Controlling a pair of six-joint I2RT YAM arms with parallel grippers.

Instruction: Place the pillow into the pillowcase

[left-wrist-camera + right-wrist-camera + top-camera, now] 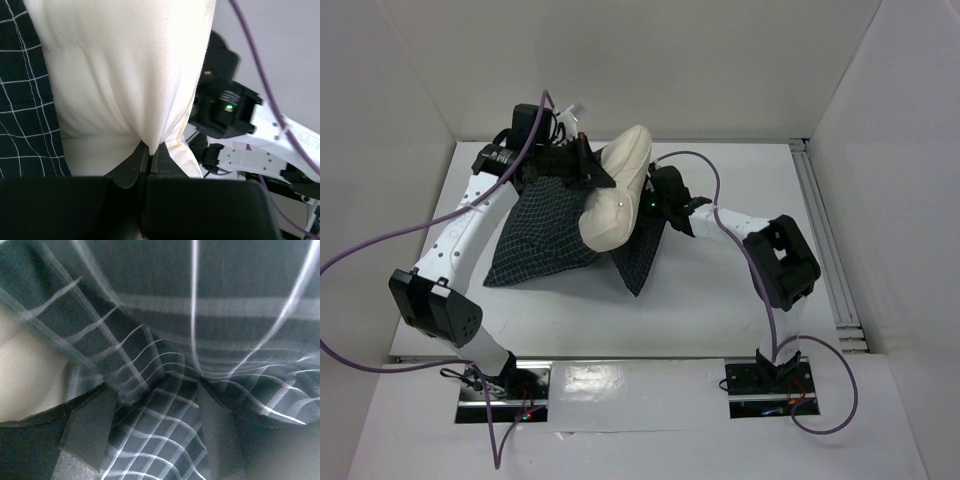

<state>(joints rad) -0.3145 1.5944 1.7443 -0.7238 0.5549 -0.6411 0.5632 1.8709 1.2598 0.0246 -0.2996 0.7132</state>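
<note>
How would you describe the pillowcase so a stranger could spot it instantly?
Start at the white table. The pillowcase is the dark fabric spread left of its centre, partly beneath the plump cream pillow. Only it carries a thin white grid.

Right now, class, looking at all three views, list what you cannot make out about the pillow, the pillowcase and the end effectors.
1. Pillowcase mouth: in the top view it is covered by the pillow, so how far in the pillow sits is unclear.
2. Right end effector: the right wrist view is motion-blurred, so a grip on the pillowcase is unclear.
3. Pillow's outline: in the left wrist view it is cut off at the top edge.
</note>
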